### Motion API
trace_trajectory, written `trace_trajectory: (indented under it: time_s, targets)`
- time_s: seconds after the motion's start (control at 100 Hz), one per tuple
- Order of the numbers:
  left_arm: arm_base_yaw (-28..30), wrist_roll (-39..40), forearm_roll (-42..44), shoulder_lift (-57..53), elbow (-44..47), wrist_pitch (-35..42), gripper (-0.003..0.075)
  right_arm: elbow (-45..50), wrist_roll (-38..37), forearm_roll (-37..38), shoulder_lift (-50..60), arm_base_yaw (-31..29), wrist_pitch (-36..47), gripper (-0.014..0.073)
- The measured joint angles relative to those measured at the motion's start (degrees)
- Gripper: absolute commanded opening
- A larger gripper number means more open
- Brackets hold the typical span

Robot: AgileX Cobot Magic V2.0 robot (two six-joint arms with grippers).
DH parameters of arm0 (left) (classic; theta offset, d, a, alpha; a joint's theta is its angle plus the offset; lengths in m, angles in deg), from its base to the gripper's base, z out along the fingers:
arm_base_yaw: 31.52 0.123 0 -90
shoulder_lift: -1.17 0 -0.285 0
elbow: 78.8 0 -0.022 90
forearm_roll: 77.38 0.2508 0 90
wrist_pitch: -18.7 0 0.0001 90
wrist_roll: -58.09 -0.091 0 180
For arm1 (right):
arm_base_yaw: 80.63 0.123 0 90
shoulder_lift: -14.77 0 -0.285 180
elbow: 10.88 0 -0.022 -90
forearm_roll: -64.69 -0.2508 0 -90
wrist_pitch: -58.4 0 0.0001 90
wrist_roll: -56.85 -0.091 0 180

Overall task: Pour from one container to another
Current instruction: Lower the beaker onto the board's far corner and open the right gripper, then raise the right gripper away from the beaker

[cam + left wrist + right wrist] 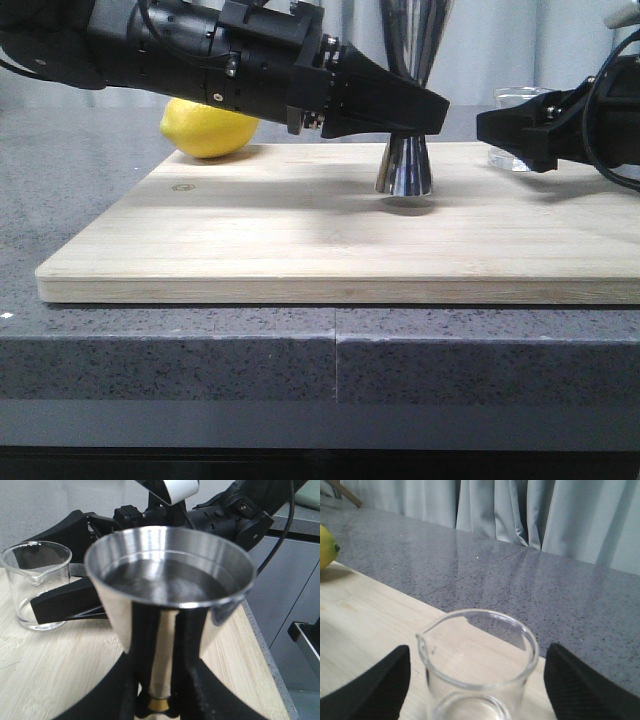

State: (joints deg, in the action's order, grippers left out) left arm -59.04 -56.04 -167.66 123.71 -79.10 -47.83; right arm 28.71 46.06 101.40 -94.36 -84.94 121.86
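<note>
Scene: I see a pale wooden board (330, 225) lying on a grey speckled counter (80, 170), with a lemon (208, 128) at the board's far left edge.

Metal jigger: the steel jigger (404, 165) is near the middle of the board. Its base seems to hang just above the wood over a small shadow, though I cannot be sure it is off the surface.

Left claw: my left gripper (425, 110) is clamped on the jigger's thin gold-banded waist; the left wrist view shows the black fingers (192, 680) pressed on either side of it. The upper cup looks to have liquid in it.

Glass beaker: the clear beaker (477, 667) stands upright on the board's far right part, apart from the jigger. It looks empty or nearly so.

Right claw: my right gripper (477, 680) is spread wide, one finger on each side of the beaker, neither pad touching the glass.

Step in hand: I judge the right arm is either about to grasp the beaker or has just let go of it; I cannot tell which.

Next move: if a grasp, I would close evenly on the glass below the lip, then lift it straight. If the pour is done, I would back away without knocking the beaker.
</note>
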Motion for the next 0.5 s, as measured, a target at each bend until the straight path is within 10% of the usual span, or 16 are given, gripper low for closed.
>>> trace_trajectory:
  time_s: [0.5]
  targets:
    - [0.0,0.0,0.1,0.0,0.0,0.0,-0.0021,0.0,-0.3,-1.54,4.78,0.0,1.72,0.051]
